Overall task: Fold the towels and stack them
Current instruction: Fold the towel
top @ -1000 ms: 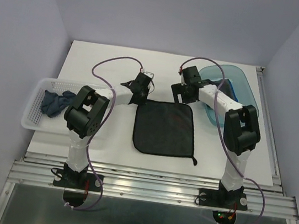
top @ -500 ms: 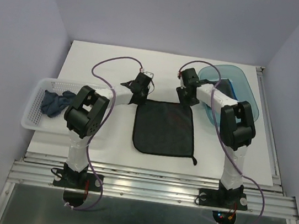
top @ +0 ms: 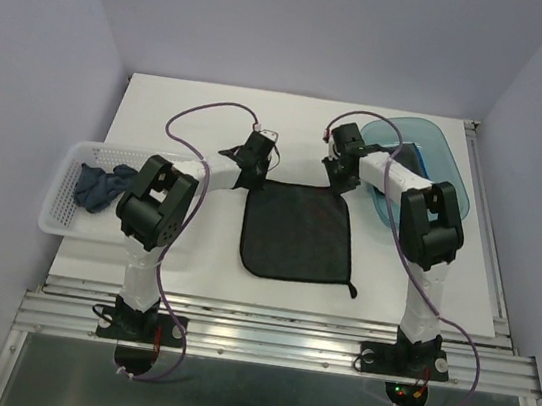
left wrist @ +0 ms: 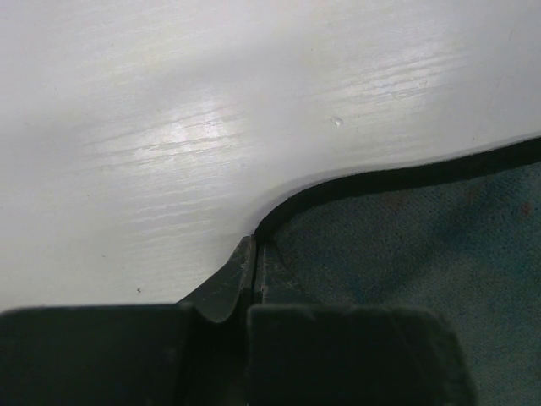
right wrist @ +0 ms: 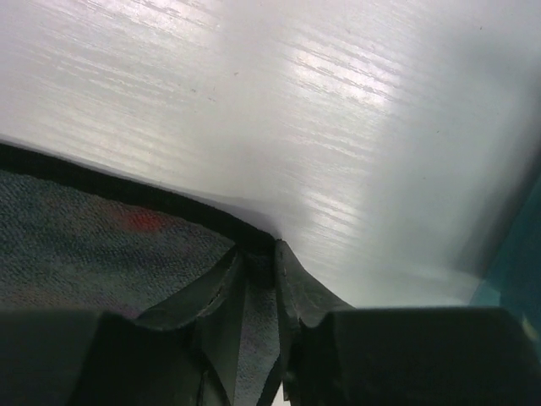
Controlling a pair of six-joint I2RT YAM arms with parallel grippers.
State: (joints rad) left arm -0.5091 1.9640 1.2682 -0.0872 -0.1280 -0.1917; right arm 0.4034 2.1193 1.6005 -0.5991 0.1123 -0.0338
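Left end effector (left wrist: 254, 254) is pinched onto a far corner of the dark towel (top: 299, 232). Right end effector (right wrist: 259, 256) too (other far corner)

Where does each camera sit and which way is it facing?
Top external: above and behind, looking down on the table; left arm and right arm flank the dark towel.
Left wrist: looks down past the left gripper, shut on a towel corner.
Right wrist: likewise, right gripper shut on the other corner.
Shared: the black edging.
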